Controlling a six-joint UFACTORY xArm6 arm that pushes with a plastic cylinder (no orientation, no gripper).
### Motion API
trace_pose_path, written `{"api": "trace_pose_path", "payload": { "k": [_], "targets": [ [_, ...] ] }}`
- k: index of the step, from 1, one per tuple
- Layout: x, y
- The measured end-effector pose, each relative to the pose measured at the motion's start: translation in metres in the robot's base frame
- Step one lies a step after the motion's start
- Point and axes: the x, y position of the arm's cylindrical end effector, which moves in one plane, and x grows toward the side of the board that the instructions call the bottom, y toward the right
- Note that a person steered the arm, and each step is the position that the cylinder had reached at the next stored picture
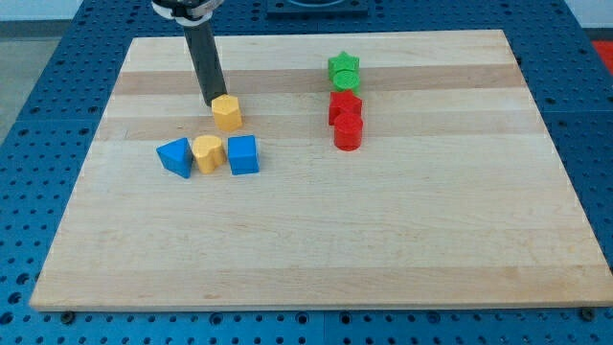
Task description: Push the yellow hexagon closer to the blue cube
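Note:
The yellow hexagon (227, 112) lies on the wooden board at the upper left. My tip (212, 100) is right at its upper-left edge, touching or nearly touching it. The blue cube (243, 154) sits below the hexagon, a short gap apart. The rod rises from the tip towards the view's top.
A second yellow block (207, 153) sits between the blue cube and a blue triangular block (175, 157). To the right stand a green star (343, 65) just behind a green cylinder (345, 82), a red star (346, 106) and a red cylinder (348, 132). The wooden board (383, 240) rests on a blue perforated table.

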Motion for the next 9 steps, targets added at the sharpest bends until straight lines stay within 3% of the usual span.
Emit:
{"api": "trace_pose_path", "payload": {
  "k": [4,9],
  "targets": [
    [0.031,-0.005],
    [0.031,0.073]
  ]
}}
